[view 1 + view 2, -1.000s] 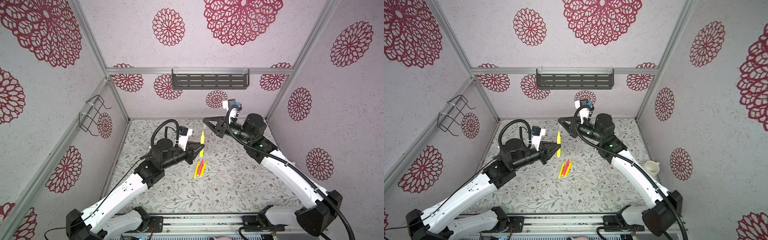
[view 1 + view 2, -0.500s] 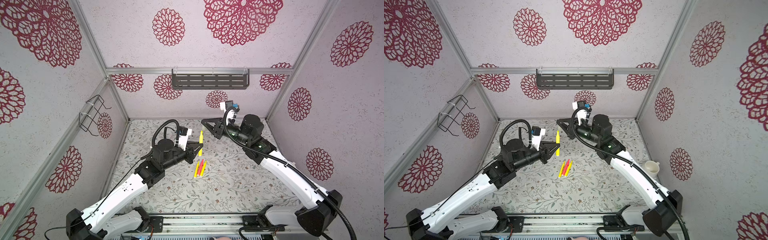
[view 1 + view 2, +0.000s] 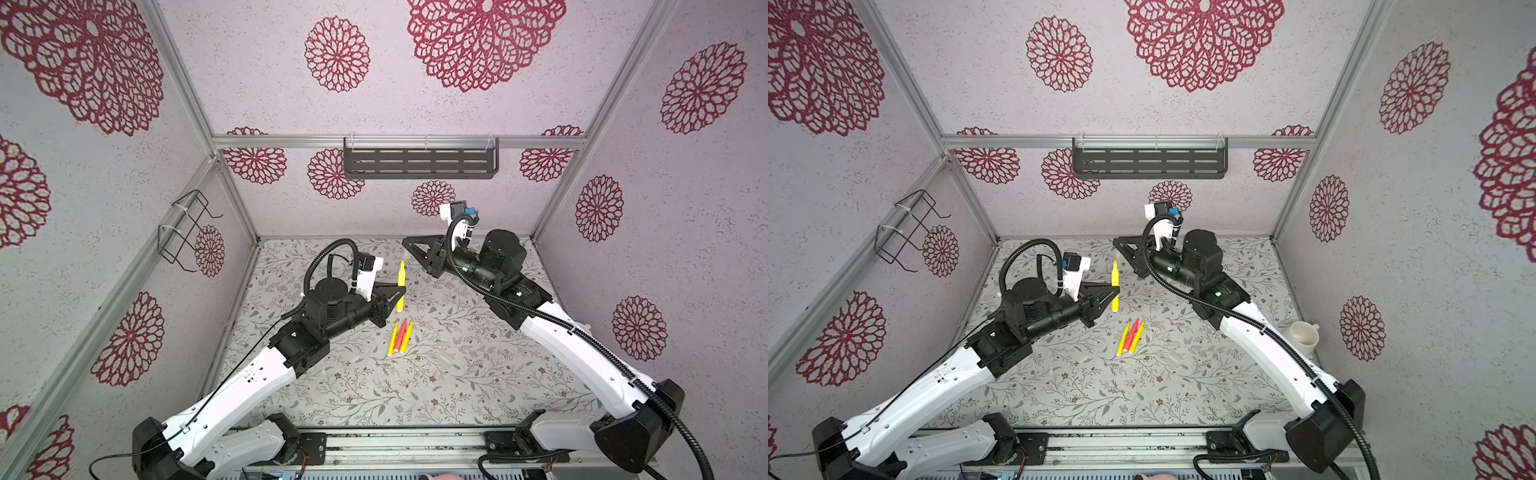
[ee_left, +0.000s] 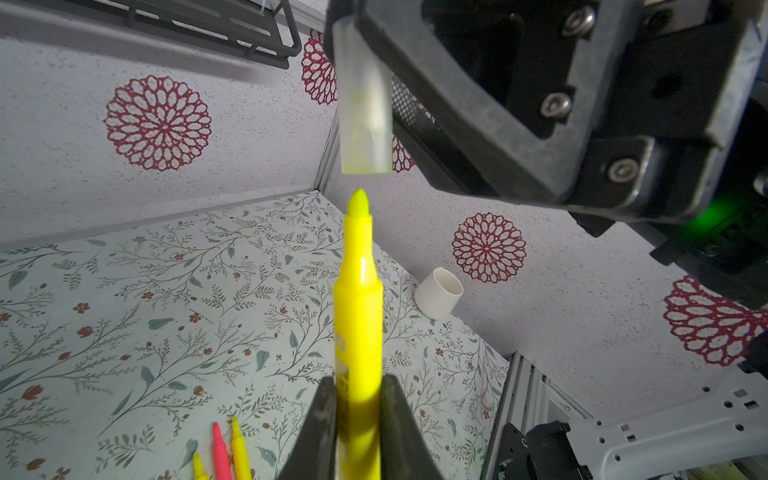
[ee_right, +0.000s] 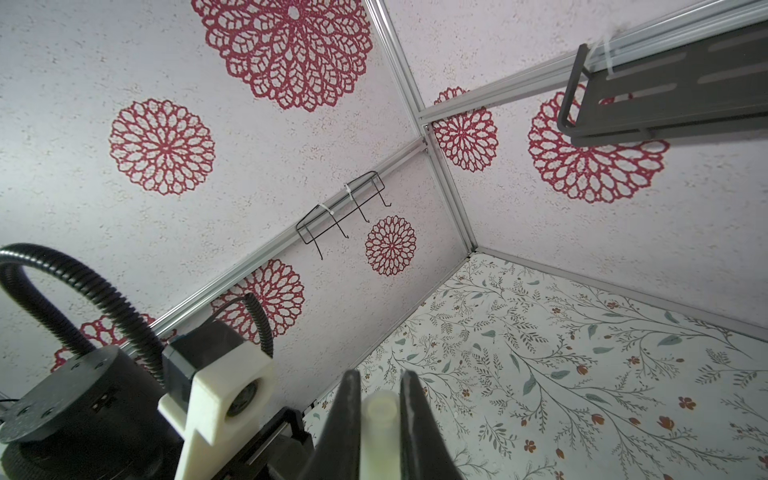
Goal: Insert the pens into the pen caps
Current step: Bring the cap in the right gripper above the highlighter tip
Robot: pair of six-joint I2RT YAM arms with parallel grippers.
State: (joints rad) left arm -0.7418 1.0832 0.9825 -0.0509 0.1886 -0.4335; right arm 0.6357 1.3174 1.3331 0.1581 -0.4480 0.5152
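we see right jaws clamped on clear cap (image 4: pixel 365 112), shifted slightly since a second ago | left jaws clamped on yellow pen (image 4: pixel 358 307) | tip just short of cap | spare pens (image 3: pixel 400 337) on counter (image 3: pixel 457 386), open room around

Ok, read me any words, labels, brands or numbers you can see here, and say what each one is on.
Nothing here reads clearly.
The bright yellow pointed pen in the left hand: faint print on its barrel, too blurred to read.
The clear plastic pen cap in the right hand: no marking visible.
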